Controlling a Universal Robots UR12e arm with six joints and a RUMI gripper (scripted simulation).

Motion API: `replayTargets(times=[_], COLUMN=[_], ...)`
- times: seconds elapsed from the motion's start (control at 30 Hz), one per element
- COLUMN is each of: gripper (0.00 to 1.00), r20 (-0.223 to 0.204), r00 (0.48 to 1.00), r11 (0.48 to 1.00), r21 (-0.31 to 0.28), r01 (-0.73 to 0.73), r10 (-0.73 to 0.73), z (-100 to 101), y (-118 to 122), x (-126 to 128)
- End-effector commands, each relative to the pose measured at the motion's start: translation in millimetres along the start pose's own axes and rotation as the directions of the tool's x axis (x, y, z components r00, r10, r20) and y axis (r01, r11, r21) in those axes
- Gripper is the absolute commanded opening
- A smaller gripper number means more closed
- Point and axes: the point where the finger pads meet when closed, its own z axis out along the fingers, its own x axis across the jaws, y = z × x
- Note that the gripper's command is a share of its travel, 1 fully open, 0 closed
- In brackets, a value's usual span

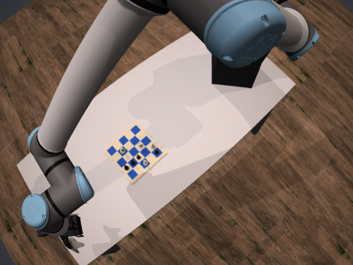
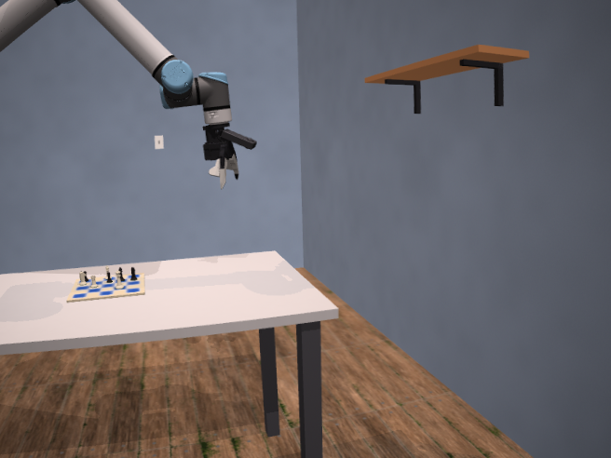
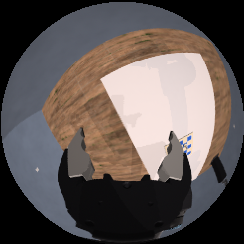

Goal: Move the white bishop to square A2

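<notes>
Your gripper (image 2: 224,177) hangs high in the air, wide open, with nothing in it. The chessboard (image 1: 134,152) sits on the white table (image 2: 207,295), far below and off to one side of your gripper. The white bishop is among 4 small white pieces there, but they are too tiny to tell which one it is.

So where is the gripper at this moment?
In the exterior view the open gripper hangs high above the white table, well to the right of the chessboard; from the top it sits over the table's near-left corner.
</notes>
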Motion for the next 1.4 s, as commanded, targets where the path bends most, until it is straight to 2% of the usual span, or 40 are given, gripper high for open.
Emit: replayTargets(times=[0.0, 0.83, 1.1, 1.37], gripper=[1.0, 1.0, 1.0, 1.0], r20=[0.001, -0.008, -0.037, -0.117], r00=[1.0, 1.0, 0.998, 0.979], r11=[1.0, 1.0, 0.999, 0.986], r21=[0.002, 0.005, 0.015, 0.053], r01=[0.0, -0.012, -0.052, -0.161], r10=[0.0, 0.012, 0.052, 0.166], z=[-1.3, -0.4, 2.3, 10.2], y=[-0.8, -0.1, 2.1, 8.5], x=[-0.7, 0.9, 6.1, 20.5])
